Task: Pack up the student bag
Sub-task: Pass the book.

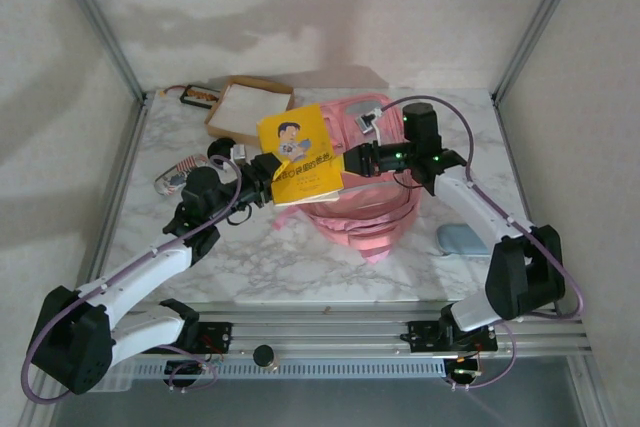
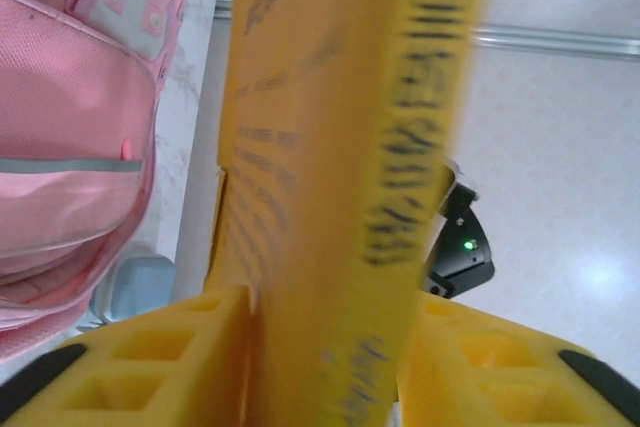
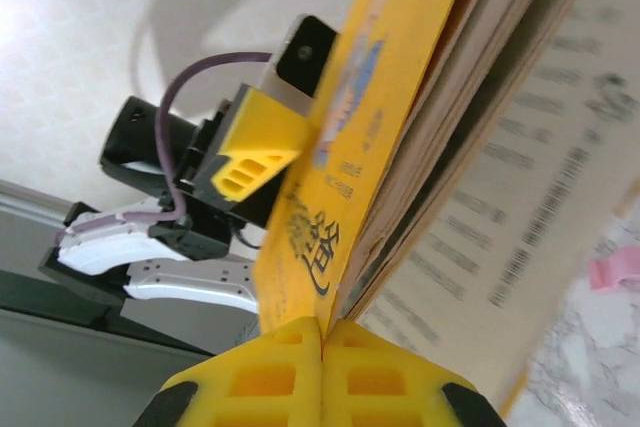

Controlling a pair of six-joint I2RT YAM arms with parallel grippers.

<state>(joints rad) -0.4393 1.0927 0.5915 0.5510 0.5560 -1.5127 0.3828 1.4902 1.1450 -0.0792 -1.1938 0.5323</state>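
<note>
Yellow book (image 1: 300, 152) is up between both arms. Left end effector (image 1: 262, 169) is closing on its 9 o'clock edge, right end effector (image 1: 352, 159) pinched together on its 3 o'clock edge. Student bag (image 1: 372, 217) lies on the table (image 1: 250, 257) beneath, toward 5 o'clock. Right arm nearer.

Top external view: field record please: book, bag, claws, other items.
book: yellow book, held up over the bag
bag: pink student bag, lying under the book
left claw: closing on one side of the book
right claw: pinching the opposite side
other: cardboard box at back left, light blue item right of the bag
</note>
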